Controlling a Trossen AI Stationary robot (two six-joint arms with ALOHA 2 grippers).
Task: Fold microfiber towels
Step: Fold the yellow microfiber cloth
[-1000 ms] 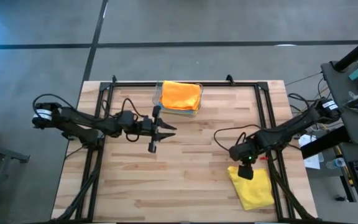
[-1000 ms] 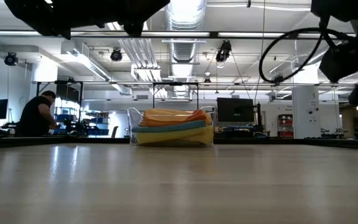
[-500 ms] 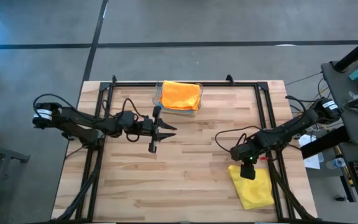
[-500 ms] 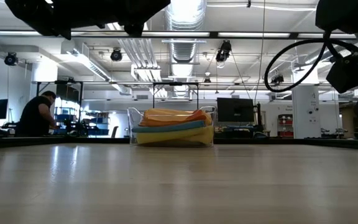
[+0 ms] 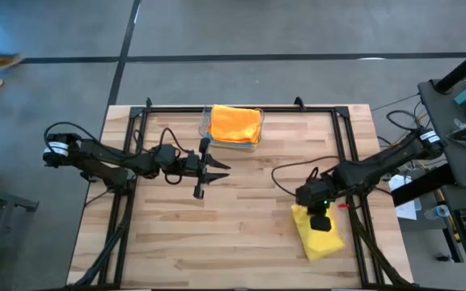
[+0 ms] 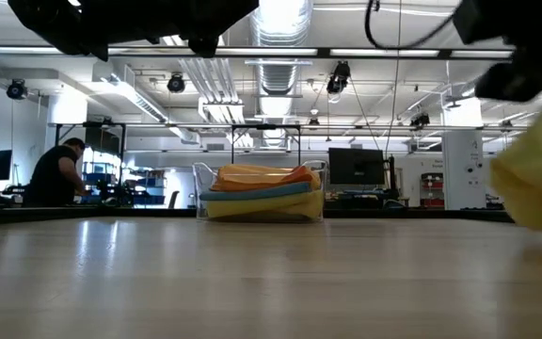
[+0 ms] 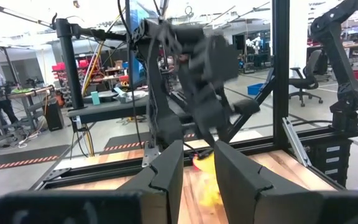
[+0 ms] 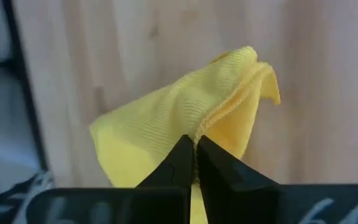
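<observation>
right gripper (image 8: 194, 154): jaws pinched tight on an edge of the soft yellow microfiber towel (image 8: 185, 118), cloth draping beyond the jaws so it can be dragged for folding | left gripper (image 5: 215, 170): nearly closed, empty, waiting mid-table | remaining towels stacked in clear plastic bin (image 5: 206, 132)

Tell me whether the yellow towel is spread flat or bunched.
Bunched: the right gripper is shut on the yellow towel, whose pinched edge peaks off the table.

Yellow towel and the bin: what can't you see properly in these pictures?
- Yellow towel: high view, right gripper covers part; low view, blurred and cut off by the edge.
- Towels in clear bin: high view, orange towel hides those beneath.
</observation>
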